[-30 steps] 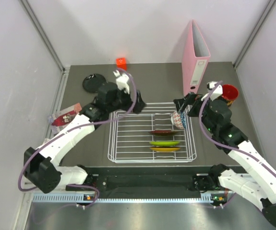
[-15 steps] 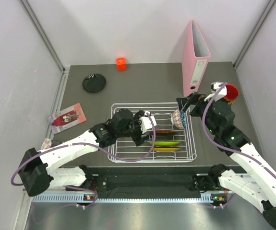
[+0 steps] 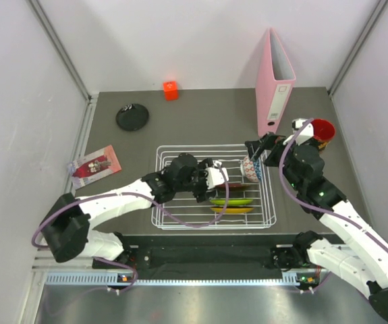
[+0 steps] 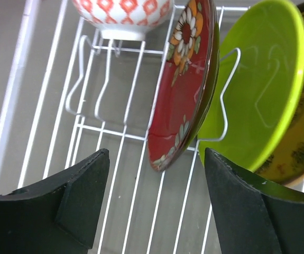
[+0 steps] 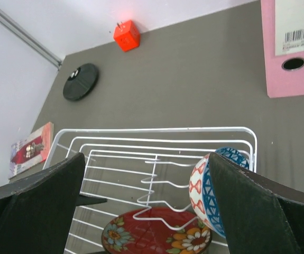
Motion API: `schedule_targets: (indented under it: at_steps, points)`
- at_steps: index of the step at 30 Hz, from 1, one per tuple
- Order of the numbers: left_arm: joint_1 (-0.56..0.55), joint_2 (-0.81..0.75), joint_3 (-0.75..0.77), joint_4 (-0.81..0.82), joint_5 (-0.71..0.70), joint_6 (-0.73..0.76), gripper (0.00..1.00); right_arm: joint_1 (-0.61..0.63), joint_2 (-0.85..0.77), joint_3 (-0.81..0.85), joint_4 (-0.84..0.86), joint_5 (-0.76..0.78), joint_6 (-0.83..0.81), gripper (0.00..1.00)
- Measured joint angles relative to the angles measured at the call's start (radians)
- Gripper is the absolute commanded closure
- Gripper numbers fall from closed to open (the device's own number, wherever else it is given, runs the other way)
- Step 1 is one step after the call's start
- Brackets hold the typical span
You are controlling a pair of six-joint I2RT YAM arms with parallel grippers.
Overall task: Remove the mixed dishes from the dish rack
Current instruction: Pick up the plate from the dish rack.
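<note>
The white dish rack (image 3: pixel 180 202) holds three upright plates: dark red patterned (image 3: pixel 237 185), lime green (image 3: pixel 233 201) and gold patterned (image 3: pixel 233 210). A blue-white bowl (image 3: pixel 251 169) leans at its far right corner. My left gripper (image 3: pixel 215 181) is open low inside the rack; in the left wrist view the red plate (image 4: pixel 181 95) has its lower edge between my left gripper's (image 4: pixel 157 156) jaws, touching neither. My right gripper (image 3: pixel 254 152) hangs open above the bowl (image 5: pixel 210 185), holding nothing. A black plate (image 3: pixel 132 117) lies on the table at far left, a red cup (image 3: pixel 324 128) at far right.
A pink binder (image 3: pixel 274 81) stands upright behind the rack's right corner. A small orange-red cube (image 3: pixel 171 90) sits at the back. A printed card (image 3: pixel 94 165) lies left of the rack. Grey walls close in the table's left, right and back.
My left arm swung from beside the black plate down into the rack, ending at the red plate with its jaws somewhat narrower. The right arm has barely shifted.
</note>
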Motion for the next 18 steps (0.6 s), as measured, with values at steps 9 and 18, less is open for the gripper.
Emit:
schedule_targets:
  at_steps: [9,18]
  points:
    - [0.000,0.106,0.043,0.030,0.061,0.007,0.43,0.000,0.007,-0.005,0.005,-0.012,0.003,0.00]
    - [0.000,0.121,0.065,0.024,0.124,0.032,0.74,0.000,0.009,-0.036,0.013,-0.023,0.009,0.00]
